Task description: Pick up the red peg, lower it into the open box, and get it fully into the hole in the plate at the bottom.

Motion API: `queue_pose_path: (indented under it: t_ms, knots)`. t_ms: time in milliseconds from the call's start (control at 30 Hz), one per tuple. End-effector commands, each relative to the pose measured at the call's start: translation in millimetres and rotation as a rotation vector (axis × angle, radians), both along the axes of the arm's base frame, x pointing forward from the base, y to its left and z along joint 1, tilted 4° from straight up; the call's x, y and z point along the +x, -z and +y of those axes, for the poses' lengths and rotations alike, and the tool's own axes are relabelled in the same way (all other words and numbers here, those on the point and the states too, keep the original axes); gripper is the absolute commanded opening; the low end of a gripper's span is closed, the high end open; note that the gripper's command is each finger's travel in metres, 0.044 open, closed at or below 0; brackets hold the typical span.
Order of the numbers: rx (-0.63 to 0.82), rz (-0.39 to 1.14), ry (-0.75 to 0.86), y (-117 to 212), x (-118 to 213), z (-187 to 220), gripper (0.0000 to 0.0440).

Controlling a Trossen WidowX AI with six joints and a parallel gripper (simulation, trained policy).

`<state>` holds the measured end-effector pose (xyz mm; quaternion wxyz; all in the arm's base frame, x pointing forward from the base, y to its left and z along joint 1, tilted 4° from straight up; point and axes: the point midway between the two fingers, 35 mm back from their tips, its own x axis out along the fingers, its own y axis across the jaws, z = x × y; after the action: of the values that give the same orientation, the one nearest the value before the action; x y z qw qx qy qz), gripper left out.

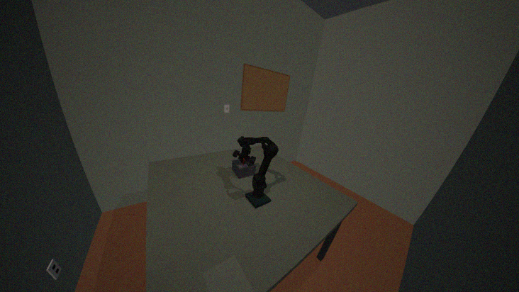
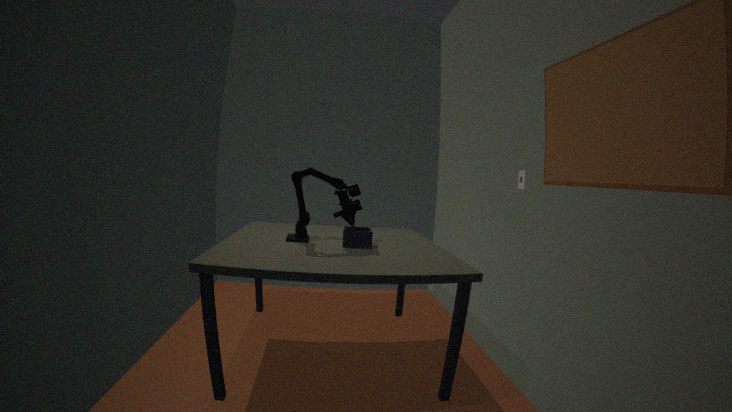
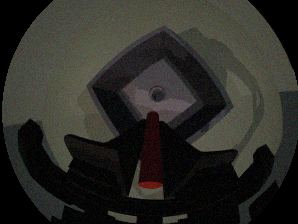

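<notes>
Wrist view: the gripper point(image 1: 244, 161) point(image 2: 352, 223) point(image 3: 152, 123) points into the open box point(image 1: 244, 171) point(image 2: 357, 238) point(image 3: 103, 70).
End effector: closed on the red peg point(image 1: 243, 161) point(image 2: 352, 224) point(image 3: 152, 150), one finger on each side.
Red peg: held lengthwise between the fingers; its far end appears over the near part of the box in the wrist view. Whether the tip is below the rim cannot be determined.
Open box: dark, four-walled, resting on the table point(image 1: 192, 217) point(image 2: 286, 263) point(image 3: 45, 65); turned cornerwise in the wrist view.
Plate: light surface point(image 3: 172, 85) at the box bottom.
Hole: single round opening point(image 3: 157, 93) near the middle of the plate; the peg is outside it, its tip appearing just beside it in the wrist view.
Arm: black arm point(image 1: 269, 148) point(image 2: 299, 197), bent over from its base to the box.
Base: dark plate-like base point(image 1: 256, 205) point(image 2: 290, 238) on the table, apart from the box.
Lighting: dim; arm shadows fall on the table.
</notes>
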<state>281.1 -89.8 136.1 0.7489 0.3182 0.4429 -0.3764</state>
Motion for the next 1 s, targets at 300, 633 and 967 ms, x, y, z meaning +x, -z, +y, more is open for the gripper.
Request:
queue_pose_path:
  t_ms: [300,633,967]
  knots:
    - [0.033,0.019,0.031,17.0,14.2,-22.8,0.0006]
    - [0.055,0.073,0.028,39.2,19.5,-30.0,0.0001]
    - [0.054,0.138,-0.017,50.7,22.7,-35.5,0.016]
